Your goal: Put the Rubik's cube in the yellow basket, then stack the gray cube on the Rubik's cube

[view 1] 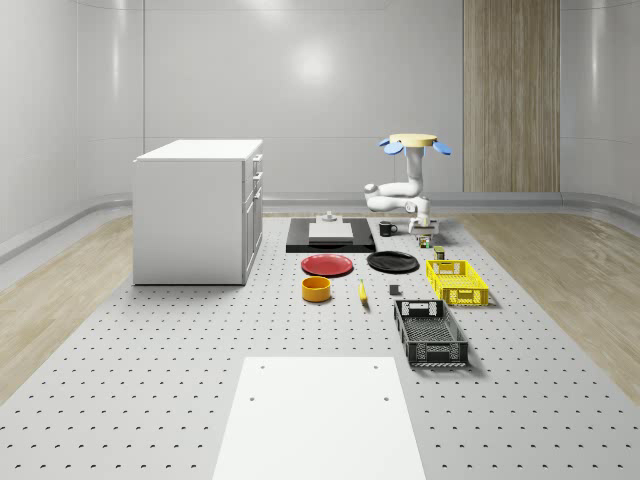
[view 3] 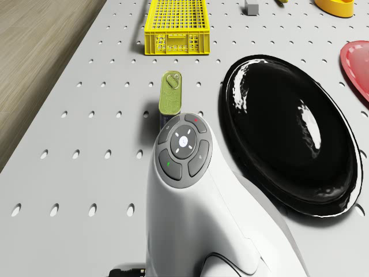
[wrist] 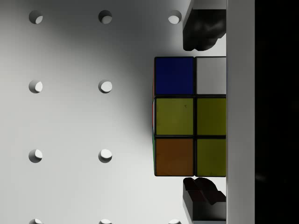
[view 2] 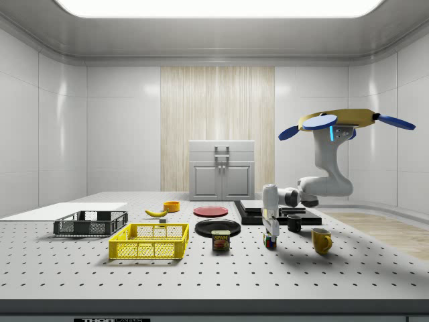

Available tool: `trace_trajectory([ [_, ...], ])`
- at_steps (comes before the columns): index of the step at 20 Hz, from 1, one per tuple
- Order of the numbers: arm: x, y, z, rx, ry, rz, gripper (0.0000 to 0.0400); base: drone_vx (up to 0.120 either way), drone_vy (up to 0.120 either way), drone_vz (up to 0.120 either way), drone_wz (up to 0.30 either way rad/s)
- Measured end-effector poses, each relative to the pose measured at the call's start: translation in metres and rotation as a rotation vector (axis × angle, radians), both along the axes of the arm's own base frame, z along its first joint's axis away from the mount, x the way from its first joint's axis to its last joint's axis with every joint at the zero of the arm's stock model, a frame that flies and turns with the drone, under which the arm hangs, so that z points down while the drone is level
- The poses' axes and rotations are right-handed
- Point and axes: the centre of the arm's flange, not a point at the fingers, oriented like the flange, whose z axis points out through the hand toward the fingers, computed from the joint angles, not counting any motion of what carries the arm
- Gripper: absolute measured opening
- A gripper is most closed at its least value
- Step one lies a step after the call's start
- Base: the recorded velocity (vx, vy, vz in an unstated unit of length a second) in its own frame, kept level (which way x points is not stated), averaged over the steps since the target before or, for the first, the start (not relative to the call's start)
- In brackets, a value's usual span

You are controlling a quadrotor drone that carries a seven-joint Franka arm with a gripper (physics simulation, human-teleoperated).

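Note:
The Rubik's cube [wrist: 189,115] rests on the perforated table, also seen as the Rubik's cube [view 2: 269,241] in the side view. My gripper [wrist: 201,115] is lowered over it and open, one finger [wrist: 201,30] on each of two opposite sides, with a thin gap showing at one side. The drone [view 1: 415,143] hovers above the table's far right part with the arm bent down to the gripper [view 2: 270,227]. The yellow basket [view 1: 457,281] stands nearer the front, the yellow basket [view 2: 149,241] lying to the side view's left of the cube. The small gray cube [view 1: 394,291] lies left of the basket.
A green tin [view 2: 220,239] stands between cube and basket. A black plate [view 1: 392,262], red plate [view 1: 327,264], orange bowl [view 1: 316,289] and banana [view 1: 362,292] lie nearby. A black crate [view 1: 430,333] sits in front of the basket. A yellow mug [view 2: 321,240] and white cabinet [view 1: 200,210] also stand here.

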Motion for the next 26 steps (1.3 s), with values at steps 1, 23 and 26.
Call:
trace_trajectory([
  [1, 0.0, 0.0, 0.001, 0.0, 0.0, 0.0, 0.04, 0.0, 0.0, 0.0, 0.0],
  [23, 0.01, 0.0, 0.008, 0.0, 0.0, 0.0, 0.0328, 0.0, 0.0, 0.0, 0.0],
  [26, 0.01, 0.0, -0.001, 0.0, 0.0, 0.0, 0.0327, 0.0, 0.0, 0.0, 0.0],
])
